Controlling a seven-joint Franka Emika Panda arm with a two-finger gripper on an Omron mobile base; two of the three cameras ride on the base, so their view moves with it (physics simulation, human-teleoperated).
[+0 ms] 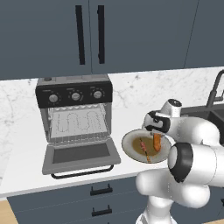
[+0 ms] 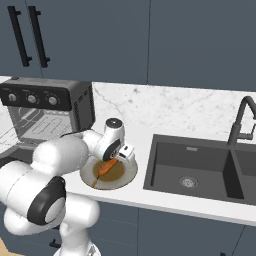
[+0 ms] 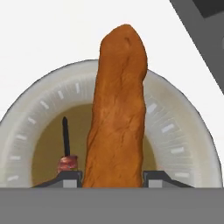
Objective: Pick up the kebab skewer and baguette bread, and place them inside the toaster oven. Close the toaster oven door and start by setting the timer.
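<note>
Baguette bread [image 3: 117, 109] between fingers [image 3: 154, 177]

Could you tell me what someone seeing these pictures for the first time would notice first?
Probably the orange baguette bread, standing large between the gripper fingertips over a round plate, with the jaws closed against its sides. Beside it on the plate lies the thin kebab skewer. To the left on the marble counter, the toaster oven stands with its door dropped open, showing the wire rack.

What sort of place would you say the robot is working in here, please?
A simulated home kitchen, it seems: a toaster oven on a marble counter, a sink with a faucet, and dark cabinets.
</note>
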